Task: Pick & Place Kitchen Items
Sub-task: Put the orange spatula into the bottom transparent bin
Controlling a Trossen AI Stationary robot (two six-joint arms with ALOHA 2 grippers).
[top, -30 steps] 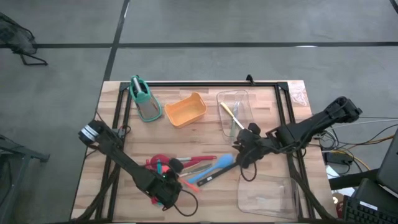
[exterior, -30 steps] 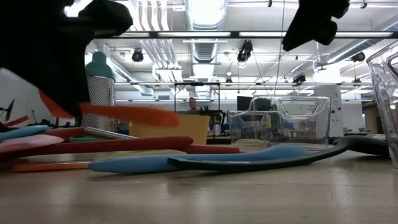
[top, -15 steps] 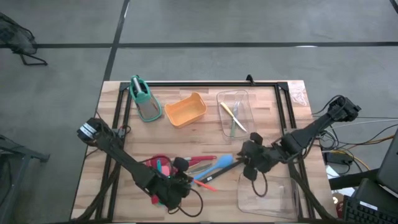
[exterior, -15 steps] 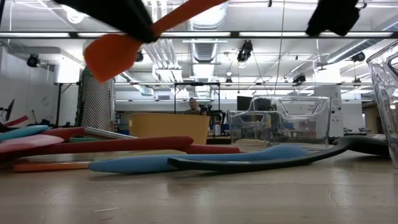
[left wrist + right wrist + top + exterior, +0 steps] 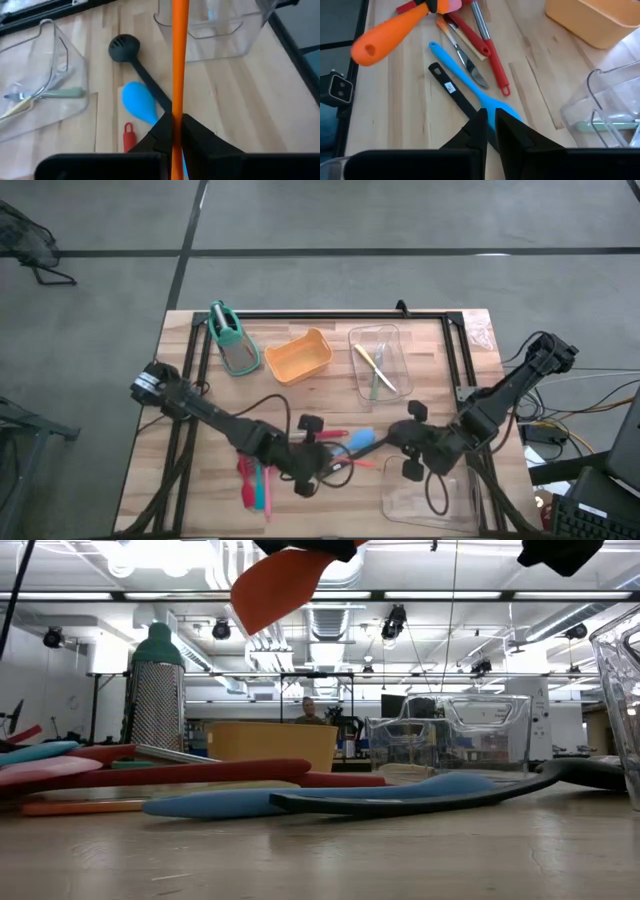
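Observation:
My left gripper is shut on an orange spatula, lifted above the middle of the table; its blade shows high in the low view. My right gripper is shut with nothing in it. It hovers over a blue spoon and a black ladle, which lie flat on the table. Red utensils lie next to them. Pink, teal and red ones lie farther left. Yellow and green pieces lie in the far clear tray. My left gripper pinches the orange spatula between its two fingers partway along its length, just past the thick handle. The fingers lie across the spatula and slant down from the table's left. The spatula is clear of the table and tilted, its handle's holed end free.
An orange tub and a teal-handled grey grater stand at the back. One clear tray is at the back right and another at the near right. A black frame runs along the table's edges.
My left gripper has risen and gone toward the table's right, rolling as it went. It has carried the orange spatula up out of the pile, and the spatula has tipped from level to slanted. My right gripper has drawn back toward the near edge.

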